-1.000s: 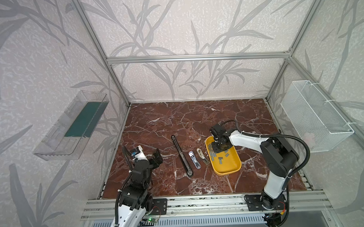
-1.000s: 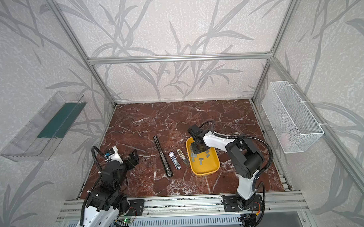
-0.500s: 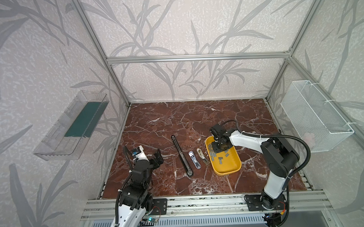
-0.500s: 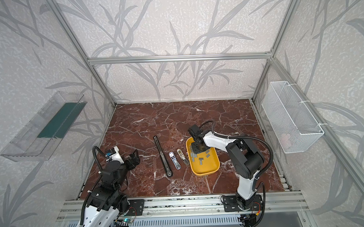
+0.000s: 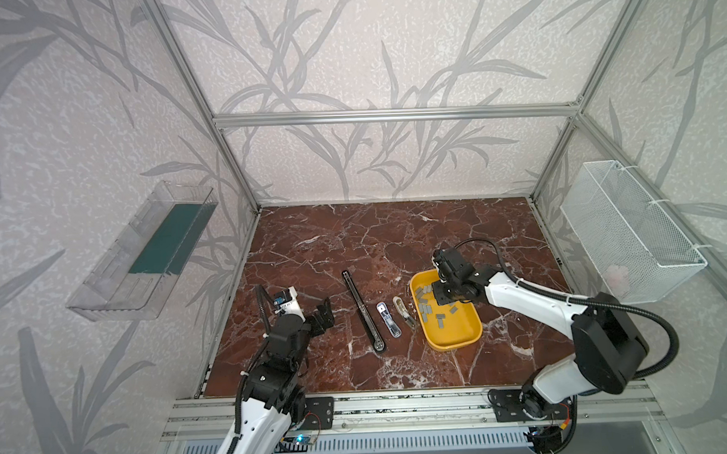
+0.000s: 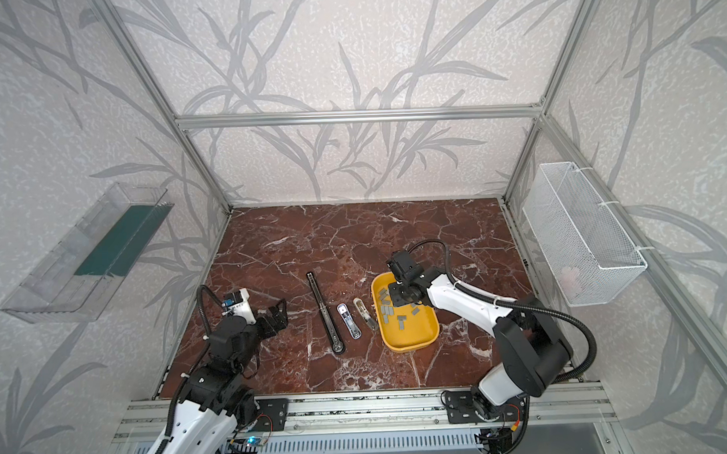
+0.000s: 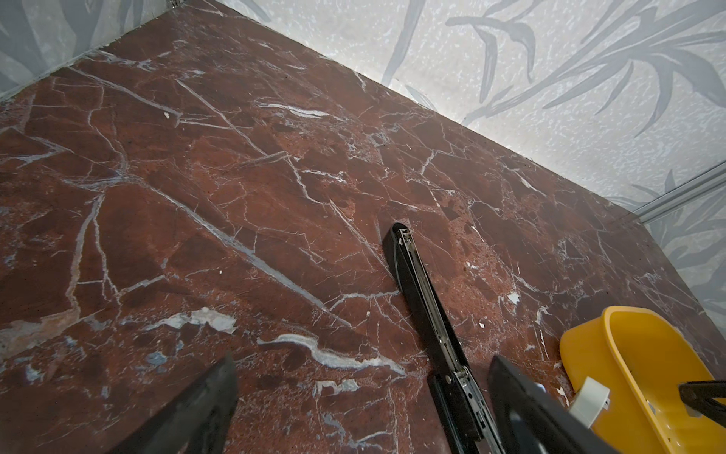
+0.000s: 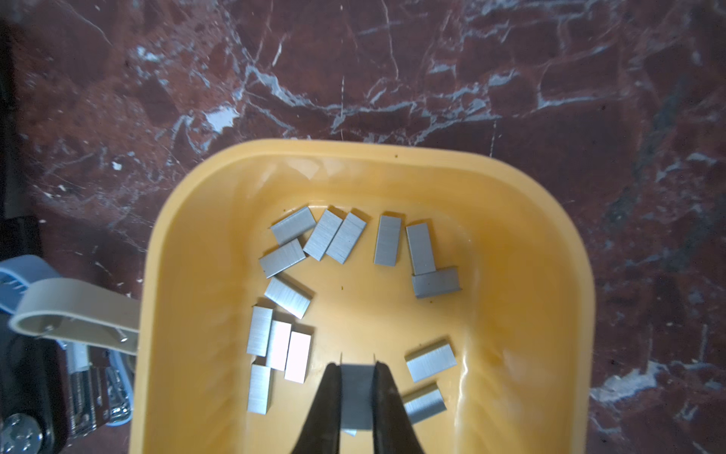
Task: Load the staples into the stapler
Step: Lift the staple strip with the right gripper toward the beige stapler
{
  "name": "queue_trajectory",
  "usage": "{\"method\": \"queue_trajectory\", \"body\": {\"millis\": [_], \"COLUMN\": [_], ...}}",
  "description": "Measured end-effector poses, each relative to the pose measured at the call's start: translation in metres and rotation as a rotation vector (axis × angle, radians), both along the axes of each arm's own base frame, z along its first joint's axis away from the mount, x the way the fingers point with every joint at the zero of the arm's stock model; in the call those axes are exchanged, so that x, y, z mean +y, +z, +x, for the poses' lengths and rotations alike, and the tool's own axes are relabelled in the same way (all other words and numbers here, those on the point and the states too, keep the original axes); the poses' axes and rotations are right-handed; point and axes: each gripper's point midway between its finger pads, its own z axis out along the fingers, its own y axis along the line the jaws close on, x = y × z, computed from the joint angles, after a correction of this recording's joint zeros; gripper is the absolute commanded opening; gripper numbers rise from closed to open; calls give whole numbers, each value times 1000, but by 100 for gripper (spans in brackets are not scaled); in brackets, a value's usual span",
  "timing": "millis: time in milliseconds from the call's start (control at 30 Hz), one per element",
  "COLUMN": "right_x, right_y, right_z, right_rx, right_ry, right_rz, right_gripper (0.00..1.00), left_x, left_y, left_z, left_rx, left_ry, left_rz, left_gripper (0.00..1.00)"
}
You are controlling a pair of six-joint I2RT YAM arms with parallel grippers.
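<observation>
While flat grey metallic staple strips [image 8: 288, 296] lie scattered in the yellow plastic tray [image 8: 393, 151], right gripper [image 8: 356, 371] pinches one there; left gripper [image 7: 361, 377] gapes wide.

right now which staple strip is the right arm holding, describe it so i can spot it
Find the yellow tray on the marble table. Grey staple strips lie loose on its floor; the held strip is pinched between the right end effector's two black fingers, darker in shadow than the rest.

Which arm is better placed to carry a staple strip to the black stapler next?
The right one. The right gripper is shut on a staple strip over the yellow tray; the left gripper is open and empty.
</observation>
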Motion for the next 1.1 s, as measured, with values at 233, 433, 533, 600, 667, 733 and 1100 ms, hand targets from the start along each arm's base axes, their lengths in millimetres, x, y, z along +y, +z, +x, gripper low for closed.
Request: {"method": "queue_trajectory", "body": {"millis": [233, 433, 533, 600, 667, 733, 1100], "right_x": [13, 40, 54, 65, 71, 73, 94], "right_y": [38, 66, 70, 70, 69, 65, 70], "right_z": [-8, -29, -44, -56, -66, -72, -86], "right_rx": [-105, -191, -204, -218, -228, -229, -280], "right_ry": [35, 113, 167, 210, 242, 257, 261], "right_rz": [54, 103, 107, 106, 106, 110, 208], "right_gripper": [12, 11, 10, 10, 10, 9, 7], "left_x": [-7, -9, -15, -15, -15, -15, -21], "left_y": [8, -11, -21, -24, -26, -29, -39], "left_z": [-11, -23, -27, -27, -28, -28, -27], "left_rx": [60, 110, 145, 151, 155, 161, 209], "left_ry": [7, -6, -35, -35, -33, -34, -56], "left_rz": [-129, -163, -171, -172, -174, -175, -180], "left_gripper": [99, 99, 99, 99, 99, 99, 99]}}
